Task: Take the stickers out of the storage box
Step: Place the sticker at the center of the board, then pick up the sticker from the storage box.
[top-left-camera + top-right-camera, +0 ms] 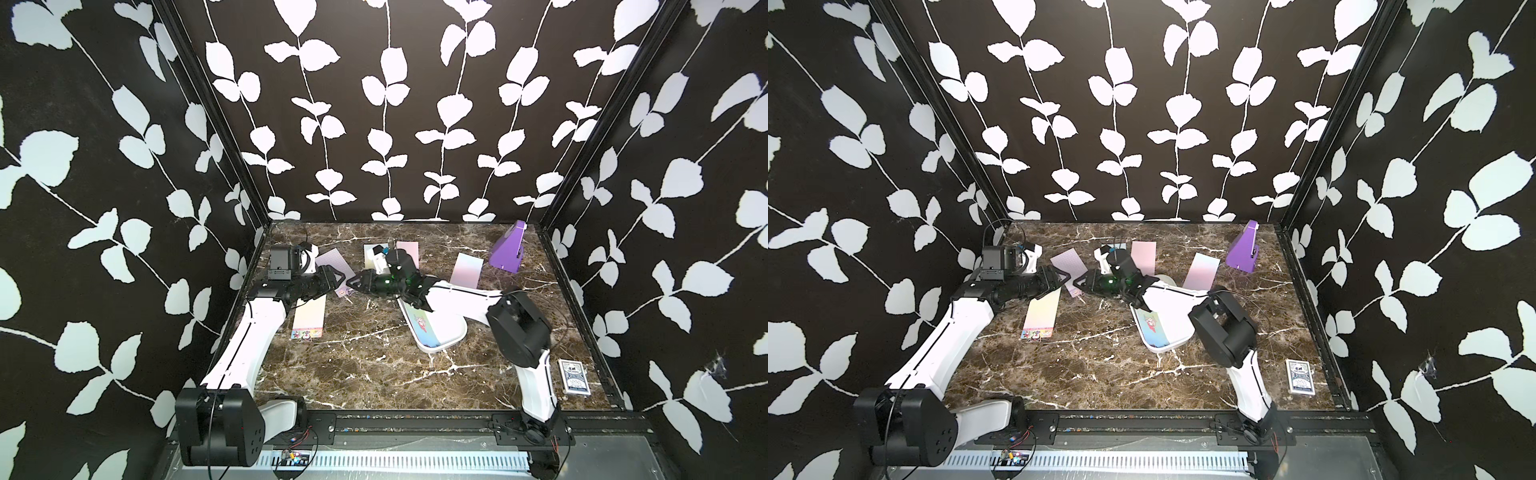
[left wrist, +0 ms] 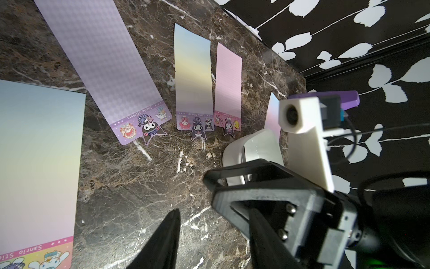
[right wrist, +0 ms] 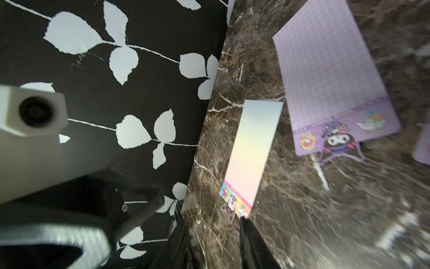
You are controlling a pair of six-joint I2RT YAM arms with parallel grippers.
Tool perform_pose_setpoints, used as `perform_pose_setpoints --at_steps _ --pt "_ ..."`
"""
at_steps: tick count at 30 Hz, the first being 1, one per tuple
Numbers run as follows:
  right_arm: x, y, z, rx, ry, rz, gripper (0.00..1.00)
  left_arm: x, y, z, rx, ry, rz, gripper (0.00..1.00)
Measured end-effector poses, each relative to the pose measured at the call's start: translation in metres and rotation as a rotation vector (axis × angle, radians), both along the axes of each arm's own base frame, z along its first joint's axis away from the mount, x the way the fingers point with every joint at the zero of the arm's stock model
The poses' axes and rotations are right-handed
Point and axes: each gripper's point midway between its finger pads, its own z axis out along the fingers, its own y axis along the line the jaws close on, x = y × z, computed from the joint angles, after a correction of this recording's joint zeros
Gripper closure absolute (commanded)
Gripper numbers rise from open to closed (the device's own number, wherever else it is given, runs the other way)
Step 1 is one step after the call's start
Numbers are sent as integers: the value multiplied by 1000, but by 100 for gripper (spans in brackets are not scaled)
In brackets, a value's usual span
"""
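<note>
- Mostly done, by the look of it: five of the stickers already out, lying flat on the table [image 1: 374, 374].
- Out so far: a lilac sheet [image 2: 100, 69] just under and ahead of both pincers; a pastel sheet [image 1: 309, 318] beside the left pincer [image 1: 337, 280], toward the robot; a yellow-blue sheet [image 2: 193, 76] and a pink sheet [image 2: 229, 86] side by side beyond the right pincer [image 3: 213, 223]; a fifth sheet [image 1: 467, 270] well off to the right of the right pincer.
- Left to do: one green-to-blue sheet [image 1: 419, 326] in the storage box [image 1: 446, 343], lying along one long wall.
- Storage box behind the right pincer, partly under that arm's forearm and elbow.
- Right pincer: jaws parted, empty, only the table and the end of the pastel sheet seen between them.
- Left pincer: jaws parted, empty, tip to tip with the right pincer and very near it.
- In the way: the right arm itself across the box; probably needs pulling back before a reach in. Thin sheet flat against the box floor, likely awkward to pinch.
- Also around: a purple wedge [image 1: 508, 249] far behind the right pincer in the back corner, and a card box [image 1: 573, 376] by the right arm's base, both clear of the box.
</note>
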Motion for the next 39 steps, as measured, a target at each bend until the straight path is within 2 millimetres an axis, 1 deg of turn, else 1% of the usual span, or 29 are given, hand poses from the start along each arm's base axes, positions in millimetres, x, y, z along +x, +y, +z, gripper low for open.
perform_pose_setpoints --at_steps 3,5,10,13,16,19,22,25,26,30,36,39 --pt "-4 -36 -1 -73 -25 -22 58 -1 -9 -6 5 15 -23 50" --pt "-8 -61 -1 -130 -39 -33 56 -2 -18 -12 14 32 -48 50" --pt "-20 -123 4 -263 -90 -55 46 -8 -57 -37 52 97 -154 51" --pt "-29 -155 4 -332 -111 -71 45 -7 -79 -48 77 124 -211 51" --pt "-36 -181 -2 -395 -116 -84 45 -7 -100 -57 97 145 -257 51" --pt "-41 -199 -20 -447 -92 -87 44 -6 -122 -65 103 160 -298 52" --pt "-47 -211 -42 -484 -47 -84 37 -6 -138 -72 99 173 -324 52" --pt "-51 -218 -60 -509 0 -77 31 -4 -148 -77 88 186 -329 52" --pt "-51 -220 -64 -515 9 -77 31 -3 -149 -78 85 187 -326 52" --pt "-50 -218 -84 -525 49 -62 29 8 -155 -75 69 181 -311 52" --pt "-47 -211 -111 -522 100 -37 28 27 -165 -60 41 135 -295 52" --pt "-46 -209 -120 -519 119 -31 27 33 -168 -61 35 133 -290 52"
